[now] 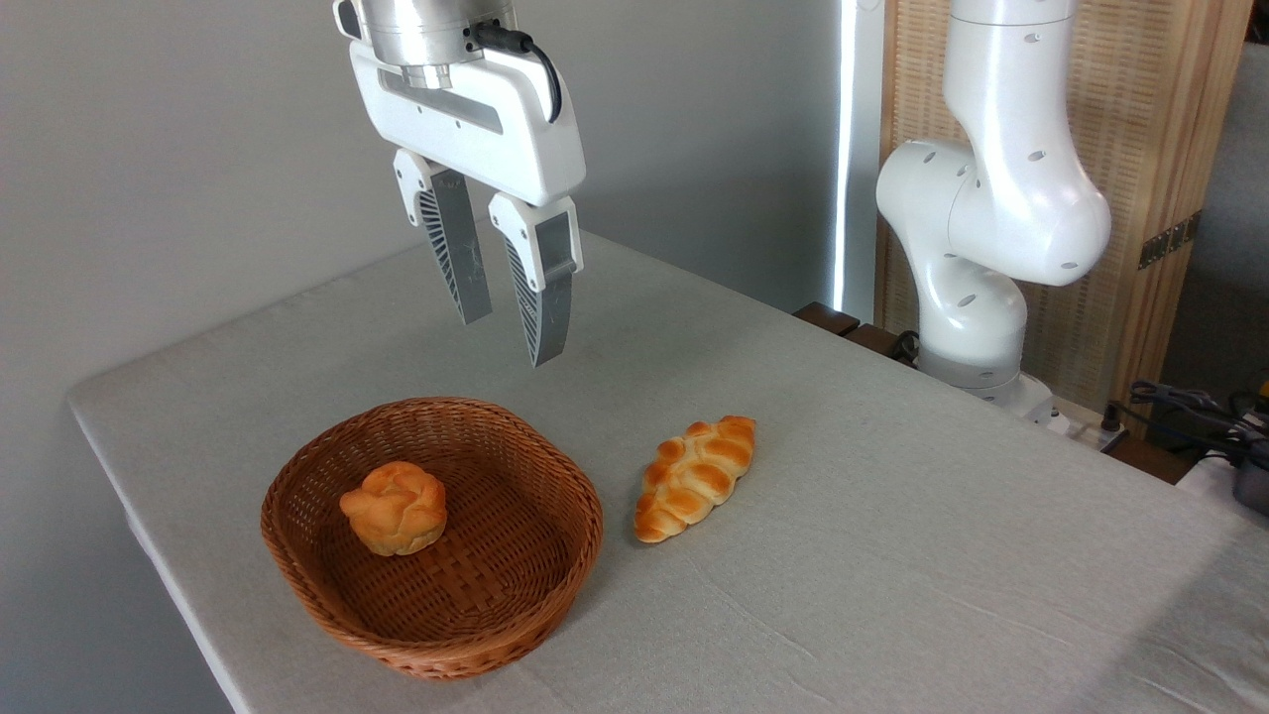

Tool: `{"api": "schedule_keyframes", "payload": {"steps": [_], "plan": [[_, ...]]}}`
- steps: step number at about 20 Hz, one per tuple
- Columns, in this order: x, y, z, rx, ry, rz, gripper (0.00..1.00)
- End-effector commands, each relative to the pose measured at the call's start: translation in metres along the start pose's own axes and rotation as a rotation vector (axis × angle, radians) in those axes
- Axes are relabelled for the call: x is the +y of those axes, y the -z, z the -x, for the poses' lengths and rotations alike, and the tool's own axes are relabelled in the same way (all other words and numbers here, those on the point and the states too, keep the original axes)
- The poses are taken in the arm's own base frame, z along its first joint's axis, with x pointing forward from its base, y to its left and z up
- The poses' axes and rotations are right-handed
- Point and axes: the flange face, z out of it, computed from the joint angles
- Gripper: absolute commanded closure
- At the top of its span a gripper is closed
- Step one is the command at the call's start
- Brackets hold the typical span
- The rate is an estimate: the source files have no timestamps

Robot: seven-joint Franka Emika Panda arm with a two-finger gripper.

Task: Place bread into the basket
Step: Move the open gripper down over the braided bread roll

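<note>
The bread [696, 477], a braided golden loaf, lies on the grey tablecloth just right of the basket [555, 464], not touching it. The round brown wicker basket holds a small knotted bun [395, 508] left of its middle. My gripper [511, 340] hangs well above the basket's far rim, up and left of the loaf. Its two grey fingers [543, 288] point down with a wide gap and nothing between them.
The arm's white base [977, 297] stands at the table's far right edge. Cables and a power strip [1190, 407] lie beyond that edge. The table's left edge [149, 535] runs close to the basket. Bare cloth stretches right and in front of the loaf.
</note>
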Motion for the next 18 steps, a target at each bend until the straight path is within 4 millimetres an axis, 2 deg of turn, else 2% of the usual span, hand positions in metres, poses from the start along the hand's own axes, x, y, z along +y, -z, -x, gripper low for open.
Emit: {"api": "schedule_keyframes", "payload": {"steps": [1,7,10,14,18], "plan": [[0.004,-0.010,0.013,-0.009,0.009,0.013,0.00],[0.005,-0.012,0.015,-0.013,0.009,0.016,0.00],[0.015,-0.019,0.029,-0.020,-0.005,0.025,0.00],[0.044,-0.056,0.065,-0.059,-0.023,0.066,0.00],[0.065,-0.113,0.094,-0.079,-0.013,0.089,0.00]]}}
